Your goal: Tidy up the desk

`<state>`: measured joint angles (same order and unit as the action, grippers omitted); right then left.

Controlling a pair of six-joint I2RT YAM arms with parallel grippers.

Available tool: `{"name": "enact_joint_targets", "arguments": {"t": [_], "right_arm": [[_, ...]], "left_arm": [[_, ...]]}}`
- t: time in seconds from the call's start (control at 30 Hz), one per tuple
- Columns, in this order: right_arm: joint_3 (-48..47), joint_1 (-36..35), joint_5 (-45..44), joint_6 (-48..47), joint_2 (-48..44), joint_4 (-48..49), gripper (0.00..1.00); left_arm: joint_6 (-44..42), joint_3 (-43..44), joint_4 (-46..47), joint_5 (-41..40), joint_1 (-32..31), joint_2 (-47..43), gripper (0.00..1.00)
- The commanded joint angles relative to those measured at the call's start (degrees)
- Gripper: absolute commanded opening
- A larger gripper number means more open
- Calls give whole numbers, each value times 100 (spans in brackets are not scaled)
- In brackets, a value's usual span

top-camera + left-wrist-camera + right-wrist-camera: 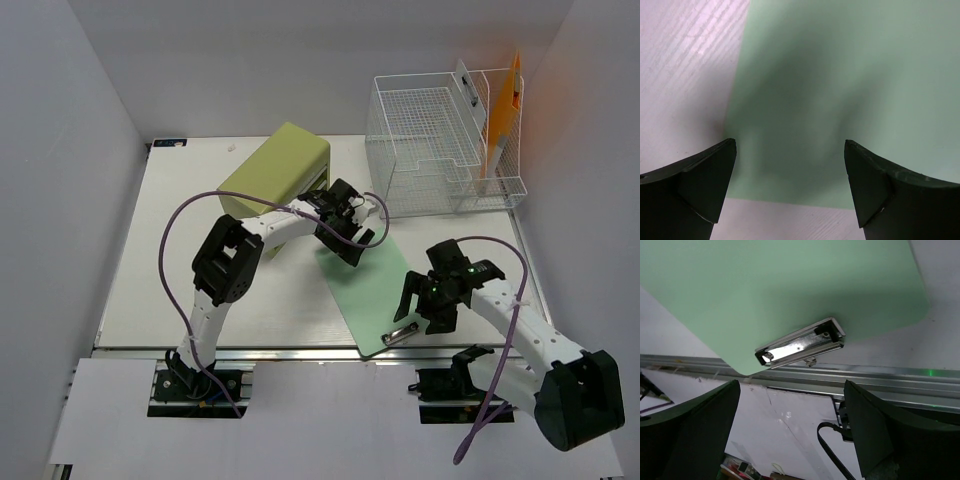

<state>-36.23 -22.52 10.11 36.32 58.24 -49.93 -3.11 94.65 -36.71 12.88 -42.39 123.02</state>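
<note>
The left end effector [790,145], spread wide and empty, hangs with the flat pale green plastic clipboard [365,285] right under it, on the big white bench [140,280] below both. The right end effector [790,385], spread too, should come straight down on the shiny metal clip [800,342] just ahead of it.

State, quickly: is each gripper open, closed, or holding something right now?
Left gripper: open, empty, over the green clipboard.
Right gripper: open, empty, by the clipboard's metal clip.
</note>
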Motion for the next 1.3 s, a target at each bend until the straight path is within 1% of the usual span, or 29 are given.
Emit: {"name": "enact_joint_targets", "arguments": {"t": [0.0,0.07,0.1,0.13,0.3,0.33,0.4,0.43,0.57,0.67,0.77,0.9,0.93,1.07,1.13,1.2,1.27], "right_arm": [[-7,-42,-395,315,3,-103,89],[159,-42,-343,332,47,-114,90],[282,-42,-169,350,56,-26,89],[396,-33,-63,376,108,270,90],[625,-33,26,376,416,835,89],[669,-41,61,394,547,1132,89],[670,-42,123,368,741,1397,89],[609,-42,53,315,950,1468,89],[266,28,-377,201,1251,1696,89],[186,379,-580,235,1366,1924,89],[256,810,-686,262,1348,2180,89],[283,1223,-492,78,1532,2724,88],[274,1337,-484,69,1594,2821,88],[-15,1636,-378,-133,1980,3182,87],[-165,1900,-343,-282,2139,3296,87],[-402,2145,-176,-431,2227,3297,87],[-569,2191,-88,-581,2175,3192,87]], "left_arm": [[188,221,234,12,3,-33,98],[215,168,287,12,3,-6,98],[232,159,296,21,3,20,98],[241,159,296,4,3,37,98],[250,10,304,-102,3,46,98],[424,-34,366,-93,3,29,98],[530,-78,366,-93,3,38,98],[566,-87,331,-119,3,46,98],[715,-271,384,-146,3,-68,98],[856,-403,393,-181,3,-147,97],[979,-491,305,-207,3,-235,94],[1146,-728,252,-129,3,-419,89],[1190,-877,269,-94,3,-463,87],[1374,-1168,278,126,3,-639,81],[1436,-1212,112,275,3,-709,79],[1559,-1317,67,442,3,-884,78],[1656,-1493,59,513,3,-1051,77]]}}
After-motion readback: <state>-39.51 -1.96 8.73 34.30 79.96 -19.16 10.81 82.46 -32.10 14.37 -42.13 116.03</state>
